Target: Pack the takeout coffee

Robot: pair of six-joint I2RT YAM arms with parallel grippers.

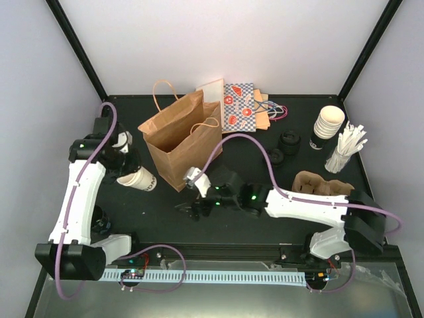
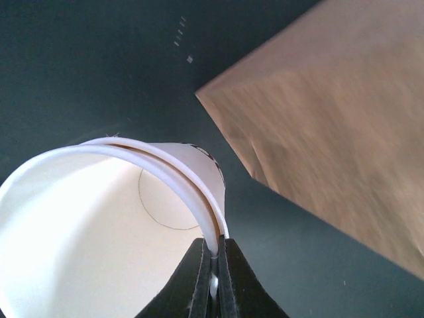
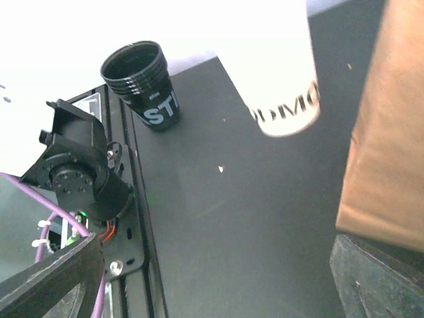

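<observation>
The takeout coffee cup (image 1: 141, 179) is a white paper cup with dark lettering and no lid on it. It hangs tilted over the table, just left of the brown paper bag (image 1: 182, 139). My left gripper (image 2: 215, 265) is shut on the cup's rim (image 2: 165, 175), where two nested rims show. In the right wrist view the cup (image 3: 281, 73) is at the top, with the bag (image 3: 391, 132) at the right edge. My right gripper (image 1: 191, 202) stands open, high over the table in front of the bag, with nothing between its fingers (image 3: 377, 278).
A stack of black cups (image 3: 142, 83) stands by the left arm's base. At the right are a stack of white cups (image 1: 328, 126), loose black lids (image 1: 288, 139), straws (image 1: 344, 149) and a cardboard carrier (image 1: 321, 183). A patterned bag (image 1: 240, 106) lies behind the brown one.
</observation>
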